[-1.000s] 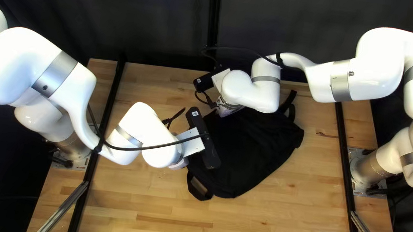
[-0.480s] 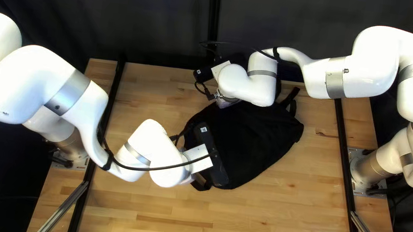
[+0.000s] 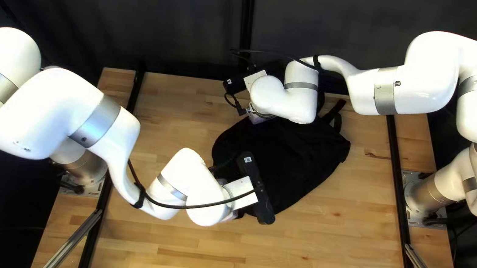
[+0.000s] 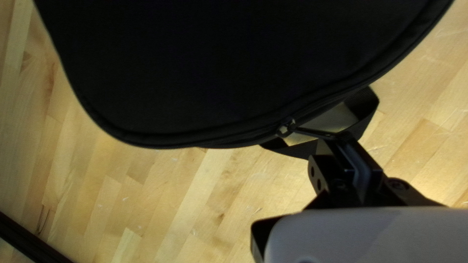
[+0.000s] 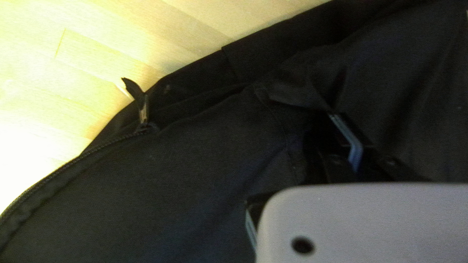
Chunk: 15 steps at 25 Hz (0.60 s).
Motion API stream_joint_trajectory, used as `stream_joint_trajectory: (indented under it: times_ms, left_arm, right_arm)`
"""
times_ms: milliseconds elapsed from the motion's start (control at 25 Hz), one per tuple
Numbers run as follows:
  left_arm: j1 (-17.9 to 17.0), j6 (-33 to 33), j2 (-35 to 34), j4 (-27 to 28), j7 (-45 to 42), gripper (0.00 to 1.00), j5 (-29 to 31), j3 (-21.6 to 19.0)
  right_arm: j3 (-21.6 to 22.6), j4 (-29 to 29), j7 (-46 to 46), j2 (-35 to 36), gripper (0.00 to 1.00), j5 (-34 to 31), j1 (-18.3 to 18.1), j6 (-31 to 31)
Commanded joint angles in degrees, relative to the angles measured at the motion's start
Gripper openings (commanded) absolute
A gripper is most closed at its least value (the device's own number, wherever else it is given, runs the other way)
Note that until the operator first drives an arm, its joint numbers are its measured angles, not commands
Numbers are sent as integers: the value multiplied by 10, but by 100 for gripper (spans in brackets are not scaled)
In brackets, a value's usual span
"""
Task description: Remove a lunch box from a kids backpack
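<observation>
zipper pull [image 4: 307,131] caught, lunch box out of sight

from where i stand, the black backpack [image 3: 301,167] lies on the table [image 3: 296,258], under and between the two grippers. the left gripper [image 4: 341,139] has its fingers closed on the zipper pull, with the zipper slider [image 4: 285,127] just ahead of their tips at the bag's curved edge. that thin pull looks like the handhold for working the zip along the seam.

the right gripper [image 5: 336,117] has its fingers together on a fold of bag cloth [image 5: 300,97], i'd judge as an anchor, so the bag doesn't simply slide along with the pull. a second zipper pull [image 5: 143,104] stands loose, well apart from those fingers.

the lunch box can't be seen; presumably it's inside the bag, below the cloth. opening the zip seems to be the step in hand.

a strap loop [image 4: 365,114] hangs out just beyond the left fingers, near enough that it could snag. the right arm [image 3: 286,100] crosses over the bag's far part, so reaching in there may be awkward. slack cloth bunching at the slider might jam it, too.
</observation>
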Motion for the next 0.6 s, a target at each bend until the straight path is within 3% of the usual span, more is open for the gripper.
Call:
stream_joint_trajectory:
  times_ms: [40, 320, 600]
  left_arm:
    - [4, -7, 36, 36, 15, 0, -12, -3]
    - [17, -29, 96, 94, 42, 0, -36, -10]
    - [29, -11, 129, 154, 79, 0, -57, -18]
  right_arm:
    - [-1, -2, 4, -2, 0, -2, 2, -2]
    - [-2, -16, 12, -11, 0, -10, 6, -11]
    - [-2, -23, 18, -14, 0, -15, 11, -20]
